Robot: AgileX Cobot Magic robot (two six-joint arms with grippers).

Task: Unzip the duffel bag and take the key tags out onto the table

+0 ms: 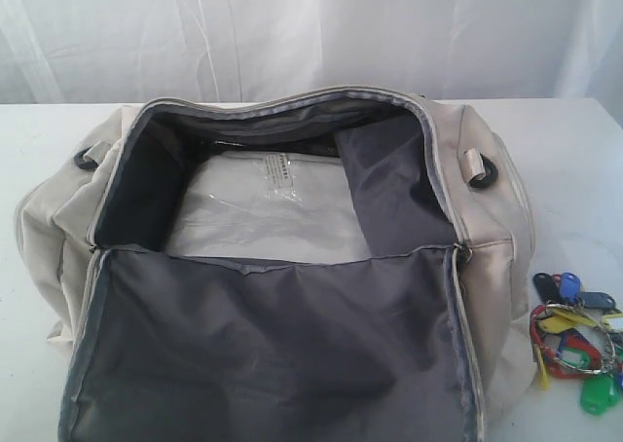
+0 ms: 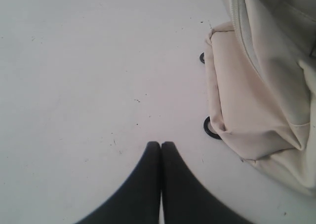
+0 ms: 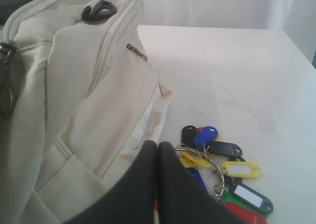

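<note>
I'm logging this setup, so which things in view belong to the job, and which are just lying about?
Belongs to the job: duffel bag, unzipped; key tags, beside it on the table.
Just lying about: clear plastic packet inside the bag; white curtain behind.

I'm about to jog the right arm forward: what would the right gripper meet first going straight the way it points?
Probably the duffel bag, at its edge just beyond the shut right gripper; the key tags lie beside that line on the table. Depth is unclear, it might reach table instead.
</note>
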